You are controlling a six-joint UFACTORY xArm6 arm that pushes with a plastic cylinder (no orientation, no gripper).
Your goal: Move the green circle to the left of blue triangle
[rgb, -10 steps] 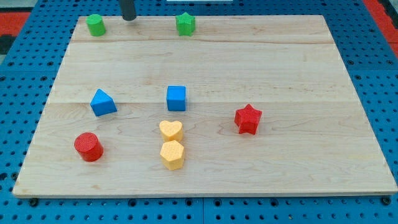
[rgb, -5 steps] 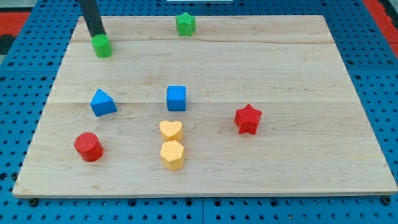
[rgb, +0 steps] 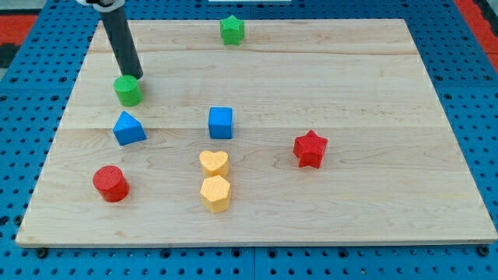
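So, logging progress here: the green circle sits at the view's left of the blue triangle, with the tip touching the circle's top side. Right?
Not quite. In the camera view the green circle sits toward the view's top of the blue triangle, almost straight above it, not at its left. The rest holds: my tip is against the circle's top side.

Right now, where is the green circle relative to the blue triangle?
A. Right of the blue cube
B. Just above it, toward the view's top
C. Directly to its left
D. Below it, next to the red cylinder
B: the green circle sits just above the blue triangle, with my tip at the circle's upper edge.
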